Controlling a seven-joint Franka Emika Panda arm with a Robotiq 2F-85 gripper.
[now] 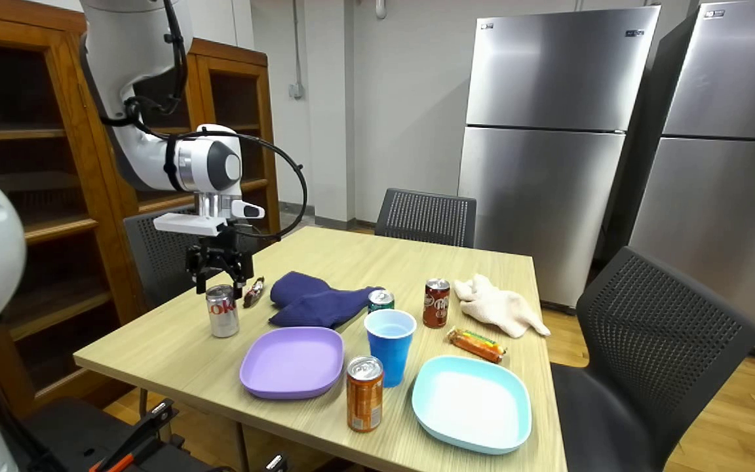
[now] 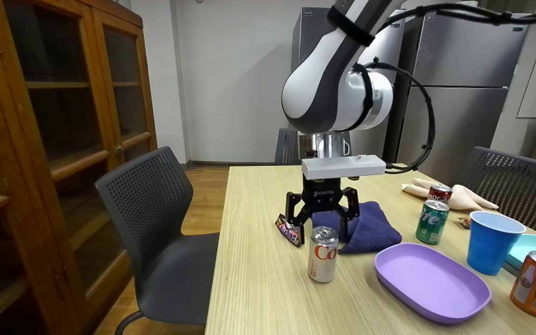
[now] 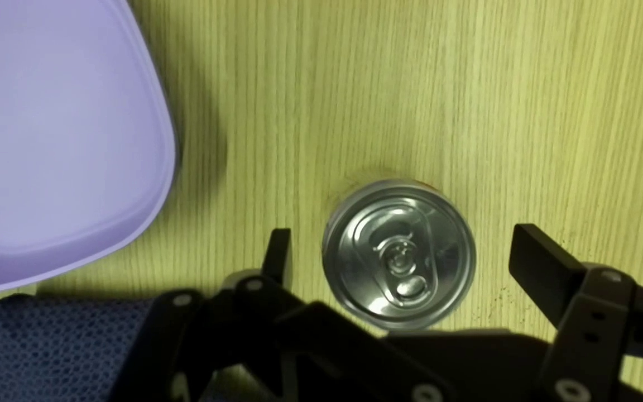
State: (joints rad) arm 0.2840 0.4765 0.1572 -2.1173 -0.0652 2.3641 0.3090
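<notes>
Coke can (image 2: 322, 260) untouched, widely spread tool (image 3: 402, 237) flanking it.

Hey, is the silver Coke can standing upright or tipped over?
Upright: the silver Coke can stands on the table in both exterior views, its lid facing up in the wrist view.

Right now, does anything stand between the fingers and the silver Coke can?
Nothing visible does: in the wrist view the open fingers stand on either side of the silver Coke can, tabletop showing in both gaps. The purple plate and navy cloth lie beyond one finger, outside those gaps.
</notes>
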